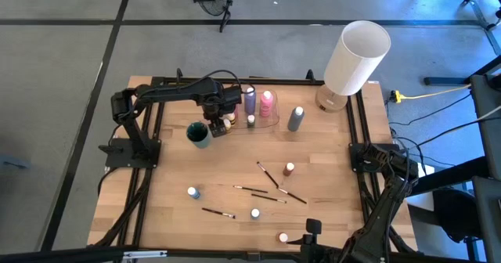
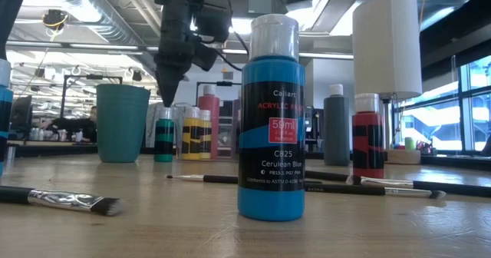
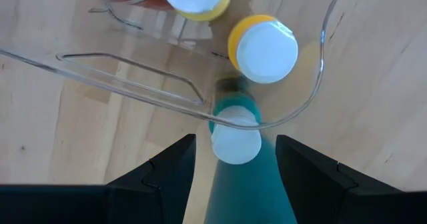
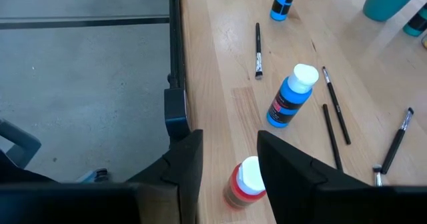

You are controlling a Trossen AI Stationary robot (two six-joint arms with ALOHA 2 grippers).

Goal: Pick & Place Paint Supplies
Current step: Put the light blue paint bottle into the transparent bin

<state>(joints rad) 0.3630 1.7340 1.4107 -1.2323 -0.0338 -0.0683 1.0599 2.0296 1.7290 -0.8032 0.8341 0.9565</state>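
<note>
Upright paint bottles cluster at the table's far side, others stand scattered among flat-lying paintbrushes.

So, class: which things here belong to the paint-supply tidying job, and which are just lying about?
Job:
- green bottle below the left gripper fingers
- yellow bottles
- blue bottle
- paintbrushes
- clear tray

Lying about:
- white lamp
- teal cup

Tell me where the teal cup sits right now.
In the high view the teal cup stands toward the table's far left, just left of the left gripper and the clear tray of paint bottles.
</note>
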